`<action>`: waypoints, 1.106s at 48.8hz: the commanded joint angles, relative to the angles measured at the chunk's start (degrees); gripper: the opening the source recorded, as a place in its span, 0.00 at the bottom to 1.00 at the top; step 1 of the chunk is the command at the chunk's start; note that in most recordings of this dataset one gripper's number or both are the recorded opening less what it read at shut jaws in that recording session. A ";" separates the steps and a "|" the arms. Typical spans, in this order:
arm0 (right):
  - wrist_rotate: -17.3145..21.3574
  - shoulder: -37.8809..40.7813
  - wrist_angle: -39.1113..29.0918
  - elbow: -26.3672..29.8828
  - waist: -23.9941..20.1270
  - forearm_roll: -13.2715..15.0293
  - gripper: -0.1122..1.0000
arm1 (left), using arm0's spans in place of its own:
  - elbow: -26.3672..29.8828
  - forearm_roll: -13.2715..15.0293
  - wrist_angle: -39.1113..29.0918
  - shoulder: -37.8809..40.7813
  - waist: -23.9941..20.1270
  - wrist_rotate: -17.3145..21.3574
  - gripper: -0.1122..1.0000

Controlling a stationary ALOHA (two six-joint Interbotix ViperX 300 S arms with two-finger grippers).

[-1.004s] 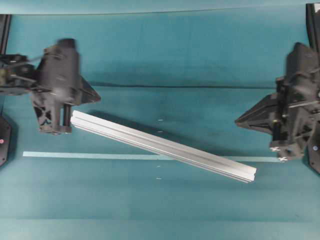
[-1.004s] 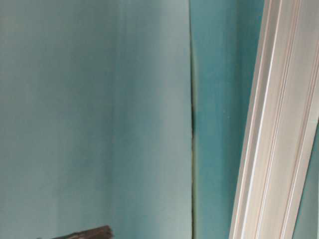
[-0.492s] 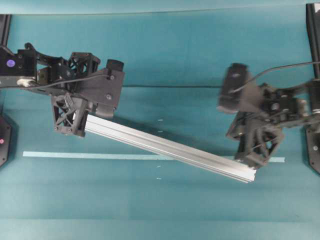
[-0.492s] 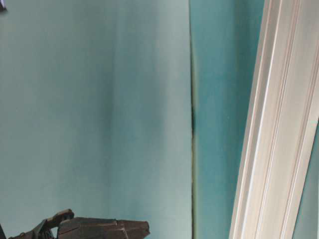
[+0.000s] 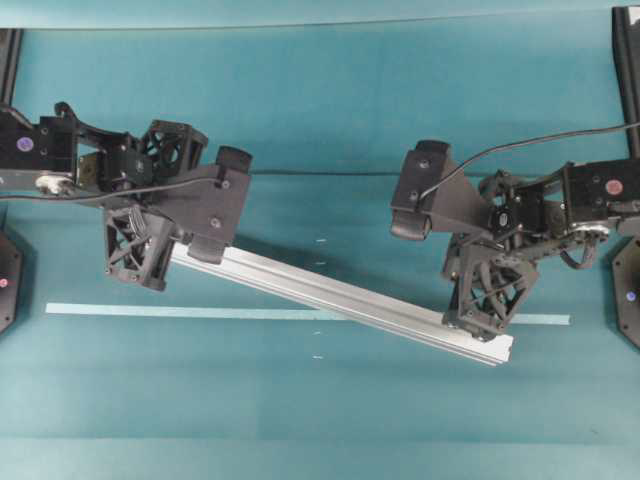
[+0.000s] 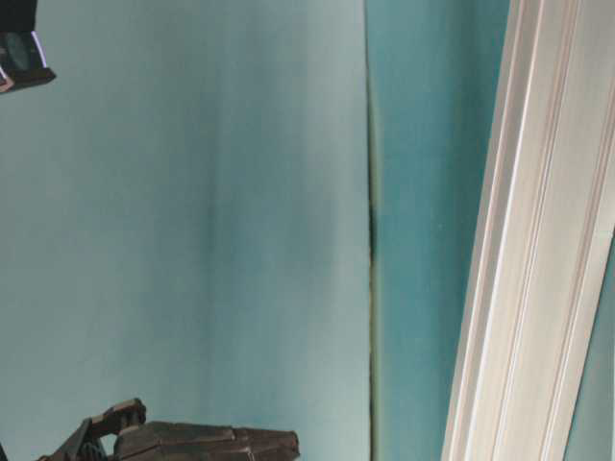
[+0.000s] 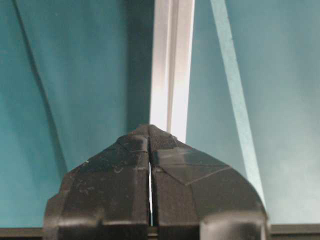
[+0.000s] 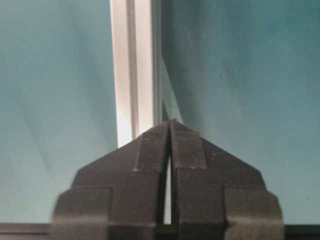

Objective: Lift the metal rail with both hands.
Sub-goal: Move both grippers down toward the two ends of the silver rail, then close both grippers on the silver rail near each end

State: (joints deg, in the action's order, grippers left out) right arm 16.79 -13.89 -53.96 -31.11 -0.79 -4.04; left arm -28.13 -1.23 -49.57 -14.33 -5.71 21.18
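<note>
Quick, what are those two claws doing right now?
Left gripper: shut, above the metal rail's end, holding nothing.
Right gripper: nearly shut, empty, over the other end.

Long silver grooved metal rail point(image 5: 340, 296), lying diagonally on table, both ends under arms

A robotics lab bench: two black robot arms point(image 5: 120, 170) mounted at either side of a teal-covered table point(image 5: 330, 100), with a pale tape strip point(image 5: 150, 310) marking it.

Evenly lit, soft shadows on teal. Glare whitens the metal rail point(image 7: 171, 60) ahead of the left gripper point(image 7: 150, 131); fingertips blurred close up. Table-level view hazy, rail point(image 6: 538, 250) overexposed.
</note>
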 commanded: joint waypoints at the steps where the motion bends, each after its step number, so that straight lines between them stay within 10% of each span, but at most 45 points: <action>1: 0.00 0.26 0.70 0.70 -0.70 -0.18 0.24 | 0.35 0.00 0.53 -0.44 0.35 0.00 0.13; 15: 0.00 2.02 1.23 0.70 -3.16 0.35 0.91 | -1.23 -0.09 3.78 0.00 0.97 -0.79 0.75; 21: 0.44 2.99 1.49 0.70 -3.52 0.35 0.99 | -2.29 -0.09 4.04 1.23 1.23 -1.58 0.98; 54: 2.90 9.40 7.29 -0.53 -3.96 -0.26 0.99 | -6.50 -0.09 11.34 5.71 0.97 -5.19 0.99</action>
State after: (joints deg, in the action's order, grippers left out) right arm 19.78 -5.89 -47.11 -31.82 -4.39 -3.96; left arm -34.63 -1.23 -39.38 -8.96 -4.66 16.26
